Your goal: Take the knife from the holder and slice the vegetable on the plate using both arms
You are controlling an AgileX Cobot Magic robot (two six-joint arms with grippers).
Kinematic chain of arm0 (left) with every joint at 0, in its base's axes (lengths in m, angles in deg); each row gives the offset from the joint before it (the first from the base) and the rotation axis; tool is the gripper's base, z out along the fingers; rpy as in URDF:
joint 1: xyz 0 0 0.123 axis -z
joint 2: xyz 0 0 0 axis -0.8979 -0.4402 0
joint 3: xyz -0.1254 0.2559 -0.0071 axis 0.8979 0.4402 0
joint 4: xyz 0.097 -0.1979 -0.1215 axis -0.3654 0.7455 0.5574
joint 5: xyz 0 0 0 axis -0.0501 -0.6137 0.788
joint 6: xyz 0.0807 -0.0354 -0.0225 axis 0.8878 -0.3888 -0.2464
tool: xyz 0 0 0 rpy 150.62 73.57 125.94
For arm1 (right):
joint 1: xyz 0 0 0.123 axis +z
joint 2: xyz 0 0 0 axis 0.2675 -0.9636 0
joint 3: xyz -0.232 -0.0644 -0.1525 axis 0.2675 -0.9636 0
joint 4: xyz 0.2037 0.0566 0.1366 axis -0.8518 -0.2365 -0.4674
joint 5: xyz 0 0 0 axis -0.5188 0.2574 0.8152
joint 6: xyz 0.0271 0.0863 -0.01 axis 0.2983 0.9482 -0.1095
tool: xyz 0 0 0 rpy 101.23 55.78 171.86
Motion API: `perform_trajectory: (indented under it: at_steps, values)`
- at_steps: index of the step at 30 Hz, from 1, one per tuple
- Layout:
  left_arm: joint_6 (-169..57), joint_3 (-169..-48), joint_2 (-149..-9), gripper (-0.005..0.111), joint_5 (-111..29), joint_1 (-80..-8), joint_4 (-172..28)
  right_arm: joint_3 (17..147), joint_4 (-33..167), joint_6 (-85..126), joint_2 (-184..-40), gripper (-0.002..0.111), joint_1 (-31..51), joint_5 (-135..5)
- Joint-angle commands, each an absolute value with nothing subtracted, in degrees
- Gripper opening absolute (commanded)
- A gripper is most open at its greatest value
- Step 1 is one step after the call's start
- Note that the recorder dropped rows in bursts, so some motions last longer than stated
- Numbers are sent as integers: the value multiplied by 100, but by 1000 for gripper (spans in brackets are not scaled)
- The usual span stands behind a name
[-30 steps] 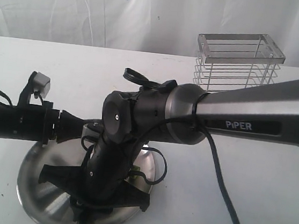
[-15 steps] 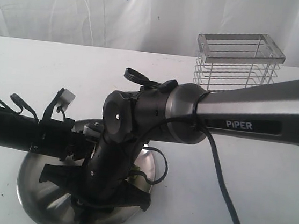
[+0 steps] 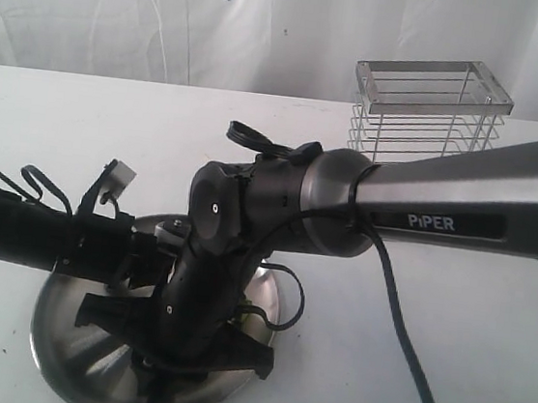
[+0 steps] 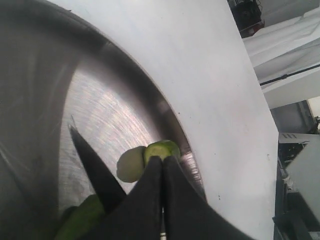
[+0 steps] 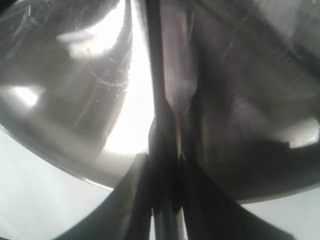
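1. The left gripper (image 4: 162,162) has its fingers nearly closed, most likely with something thin between them. Their tips touch the green vegetable (image 4: 161,148).
2. The right gripper (image 5: 170,135) pinches the knife (image 5: 152,60), whose blade is over the plate (image 3: 60,328).
3. The plate sits at 7 o'clock on the table (image 3: 503,364), and the holder (image 3: 430,113) stands well apart at 1 o'clock.

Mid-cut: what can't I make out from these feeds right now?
Exterior view: the right arm covers the middle of the plate, hiding the knife and most of the vegetable.
Left wrist view: the left gripper blocks where its nearly closed tips meet the vegetable; contact unclear.
Right wrist view: blurred and glary; the right gripper holds the knife, but the blade's end runs off the edge.
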State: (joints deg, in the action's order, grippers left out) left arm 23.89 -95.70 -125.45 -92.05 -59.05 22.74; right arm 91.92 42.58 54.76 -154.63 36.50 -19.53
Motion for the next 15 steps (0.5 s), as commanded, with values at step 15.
perform_trajectory:
  at_steps: [15]
  values:
    - [551,-9554,-12574,0,-7322,-5254,623,9204,4221,5306,-15435,0,3646,-1622]
